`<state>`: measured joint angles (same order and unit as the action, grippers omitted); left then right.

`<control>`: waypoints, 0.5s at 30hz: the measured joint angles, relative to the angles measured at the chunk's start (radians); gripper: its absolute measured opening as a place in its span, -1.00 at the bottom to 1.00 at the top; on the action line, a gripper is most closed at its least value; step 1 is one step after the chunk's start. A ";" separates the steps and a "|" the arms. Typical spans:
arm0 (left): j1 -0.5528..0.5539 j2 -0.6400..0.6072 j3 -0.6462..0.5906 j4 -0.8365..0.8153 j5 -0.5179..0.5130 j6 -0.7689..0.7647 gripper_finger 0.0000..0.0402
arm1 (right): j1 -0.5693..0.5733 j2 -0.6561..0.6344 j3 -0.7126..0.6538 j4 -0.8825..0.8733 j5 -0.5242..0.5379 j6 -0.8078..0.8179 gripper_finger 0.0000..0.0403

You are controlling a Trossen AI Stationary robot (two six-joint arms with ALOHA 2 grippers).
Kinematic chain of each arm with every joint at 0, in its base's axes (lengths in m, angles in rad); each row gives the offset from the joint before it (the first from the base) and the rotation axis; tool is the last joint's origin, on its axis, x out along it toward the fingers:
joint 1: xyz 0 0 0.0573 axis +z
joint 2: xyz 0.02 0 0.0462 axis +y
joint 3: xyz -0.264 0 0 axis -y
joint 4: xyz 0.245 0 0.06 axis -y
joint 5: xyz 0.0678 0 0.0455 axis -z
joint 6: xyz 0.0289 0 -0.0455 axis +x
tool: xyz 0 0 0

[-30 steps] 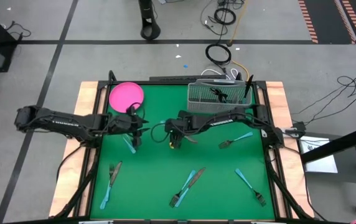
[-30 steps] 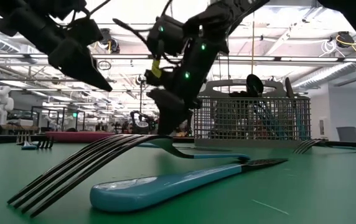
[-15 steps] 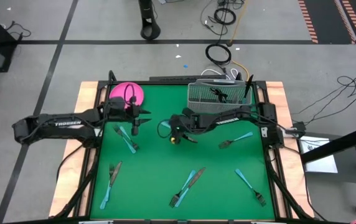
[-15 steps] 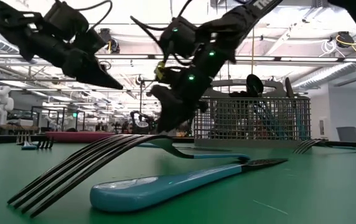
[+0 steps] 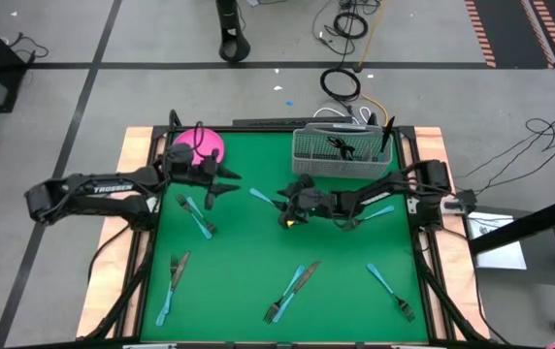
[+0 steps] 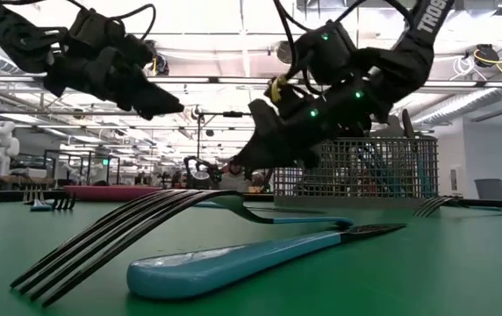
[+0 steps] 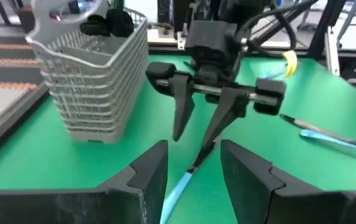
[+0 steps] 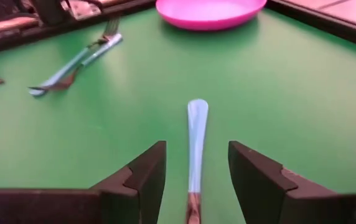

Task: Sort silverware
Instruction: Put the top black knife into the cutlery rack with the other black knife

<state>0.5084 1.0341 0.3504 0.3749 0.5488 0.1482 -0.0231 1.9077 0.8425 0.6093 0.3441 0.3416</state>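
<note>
Blue-handled utensil [image 8: 196, 134] lying on the mat, right gripper [image 8: 193, 180] part open over it, nothing clamped. Left gripper [image 5: 221, 185] hovers open by the pink plate [image 5: 198, 145]. Basket [image 5: 341, 150] holds some; most silverware [image 5: 292, 291] lies scattered, unsorted.

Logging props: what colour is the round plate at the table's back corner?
Bright pink round plate; right wrist view shows it best.

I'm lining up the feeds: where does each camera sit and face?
High: overhead, straight down on both arms, the pink plate.
Low: table height, across a fork toward the basket.
Left wrist: past its fingers at the right tool.
Right wrist: past its fingers at a blue handle, which the left wrist also sees.
</note>
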 joint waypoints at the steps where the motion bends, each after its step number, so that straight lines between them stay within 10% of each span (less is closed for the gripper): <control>1: -0.005 0.007 0.000 0.005 0.000 -0.008 -0.25 | 0.005 0.003 0.000 -0.001 0.008 0.000 -0.20; 15: -0.029 0.039 0.000 0.009 -0.005 -0.007 -0.25 | 0.045 0.073 0.032 -0.046 0.103 0.068 -0.20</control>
<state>0.4798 1.0729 0.3504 0.3836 0.5434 0.1409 0.0219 1.9810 0.8745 0.5634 0.4473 0.4092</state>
